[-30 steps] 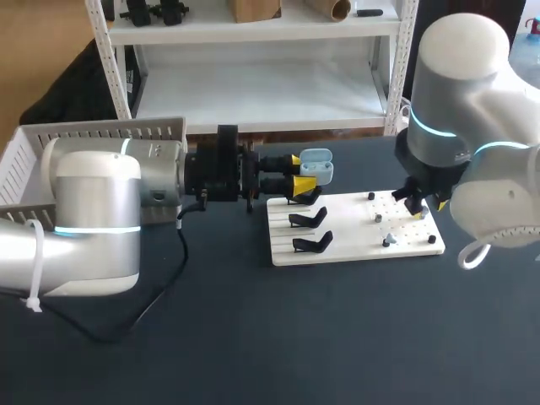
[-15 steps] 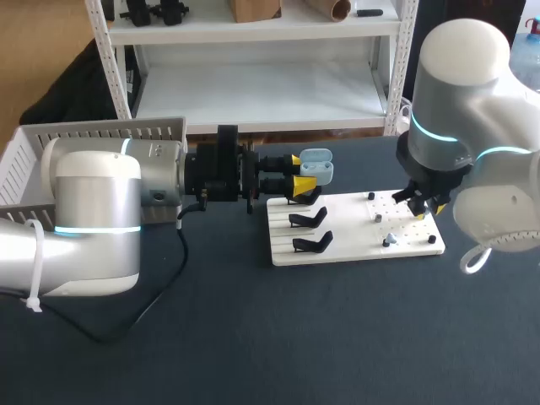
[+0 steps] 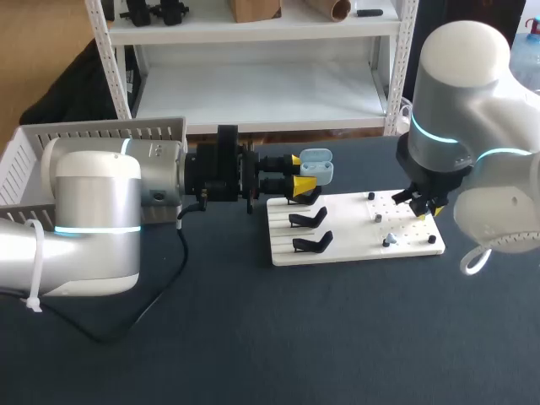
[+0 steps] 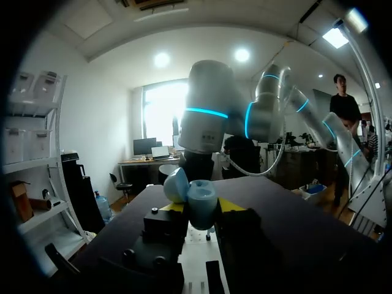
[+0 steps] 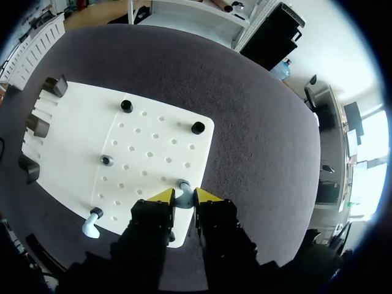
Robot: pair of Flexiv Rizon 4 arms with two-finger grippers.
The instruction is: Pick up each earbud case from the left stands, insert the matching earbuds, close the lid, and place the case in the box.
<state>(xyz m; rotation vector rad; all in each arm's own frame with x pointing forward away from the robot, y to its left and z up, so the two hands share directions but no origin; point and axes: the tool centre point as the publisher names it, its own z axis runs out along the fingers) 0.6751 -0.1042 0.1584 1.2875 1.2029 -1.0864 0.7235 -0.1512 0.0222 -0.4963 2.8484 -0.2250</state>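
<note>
My left gripper [image 3: 297,173] is shut on a light-blue earbud case [image 3: 315,168], held level above the far end of the white board [image 3: 354,229] with its lid up. In the left wrist view the case [image 4: 200,203] sits between the yellow tips, lid [image 4: 176,184] tilted back. My right gripper [image 3: 424,208] hangs low over the board's right end. In the right wrist view a pale earbud [image 5: 182,185] stands on the board [image 5: 153,138] between the right gripper's [image 5: 184,196] narrowly open fingers, with a sliver of gap on one side.
Three black stands [image 3: 309,219] line the board's left side. Another pale earbud [image 3: 387,241], a grey peg [image 3: 377,218] and black pegs [image 3: 370,196] sit on the board's holes. A white slatted box [image 3: 101,129] stands at the back left, behind my left arm.
The right gripper's fingers have drawn closer together around the earbud. The left arm and case have not moved.
</note>
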